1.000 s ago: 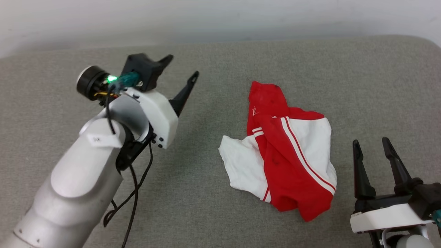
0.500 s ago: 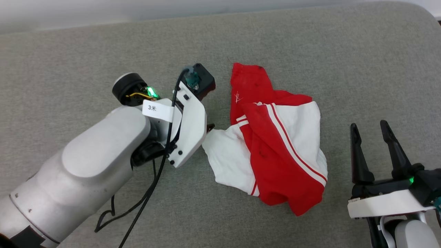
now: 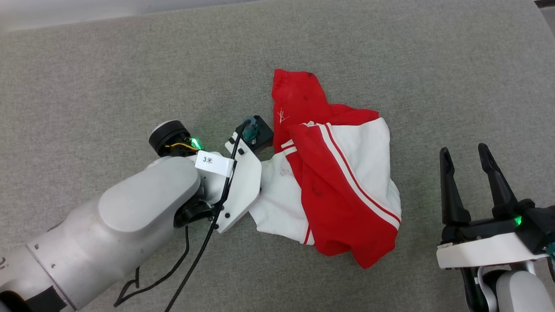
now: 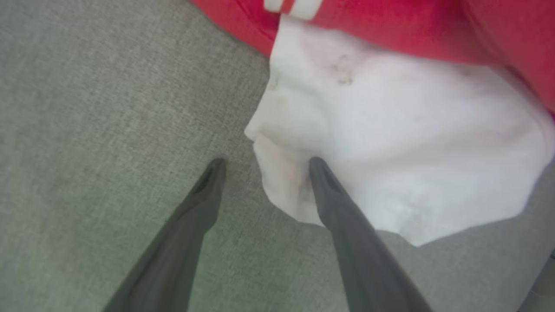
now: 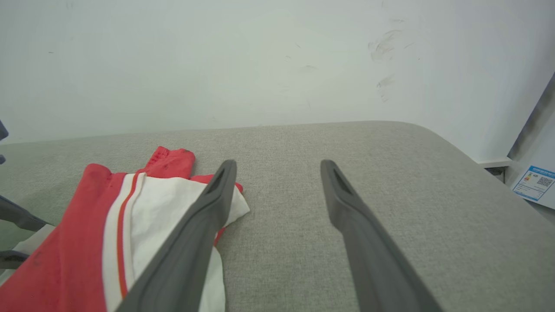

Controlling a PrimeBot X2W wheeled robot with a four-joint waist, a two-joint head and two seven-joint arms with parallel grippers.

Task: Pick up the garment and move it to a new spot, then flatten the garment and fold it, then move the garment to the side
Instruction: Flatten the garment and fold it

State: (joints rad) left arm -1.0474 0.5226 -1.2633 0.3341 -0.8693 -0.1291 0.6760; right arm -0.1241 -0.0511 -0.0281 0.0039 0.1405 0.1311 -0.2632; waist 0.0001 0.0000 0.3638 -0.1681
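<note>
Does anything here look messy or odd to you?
Yes. The garment lies crumpled in a heap on the grey surface, folded over itself rather than flat. Small dark specks dot its red cloth, like stains.

Left pincer [image 4: 266,161], right pincer [image 3: 463,148]: both spread wide

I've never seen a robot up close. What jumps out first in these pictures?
A crumpled red and white shirt lies in the middle of a grey padded surface. The left arm leans in from the lower left, its open jaws astride the edge of a white sleeve. The right arm sits at the lower right, jaws open, clear of the cloth.
</note>
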